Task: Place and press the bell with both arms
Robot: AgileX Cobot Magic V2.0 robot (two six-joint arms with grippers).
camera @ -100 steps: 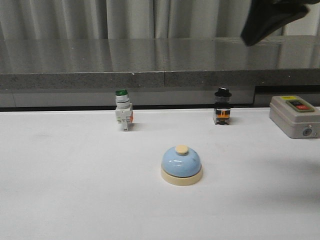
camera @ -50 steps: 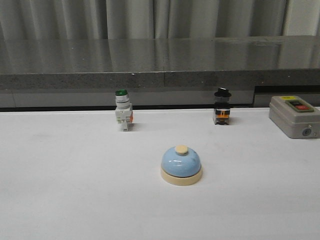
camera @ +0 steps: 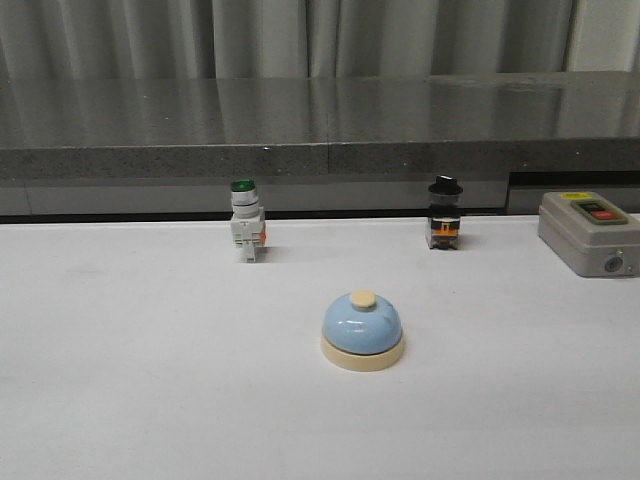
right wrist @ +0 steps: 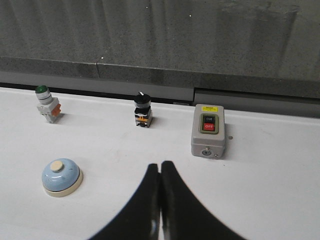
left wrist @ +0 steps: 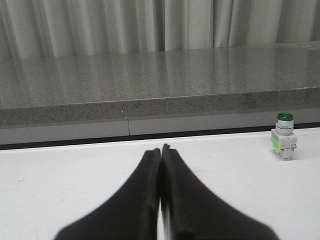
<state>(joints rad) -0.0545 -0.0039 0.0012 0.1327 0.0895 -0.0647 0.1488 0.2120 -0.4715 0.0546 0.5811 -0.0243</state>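
Note:
The pale-blue bell (camera: 363, 331) with cream base and cream button stands alone on the white table, in the middle of the front view. It also shows in the right wrist view (right wrist: 61, 177). Neither arm shows in the front view. My right gripper (right wrist: 160, 164) is shut and empty, held above the table to the right of the bell and well apart from it. My left gripper (left wrist: 161, 148) is shut and empty over bare table; the bell is out of its view.
A green-capped white push-button switch (camera: 246, 221) stands behind the bell to the left, also in the left wrist view (left wrist: 284, 143). A black-knobbed switch (camera: 445, 213) stands behind right. A grey box with red button (camera: 591, 233) sits at the far right. A dark stone ledge (camera: 320, 125) runs behind.
A second ago a black arm showed at the top right of the front view; it has since moved up out of that view. The bell has not moved.

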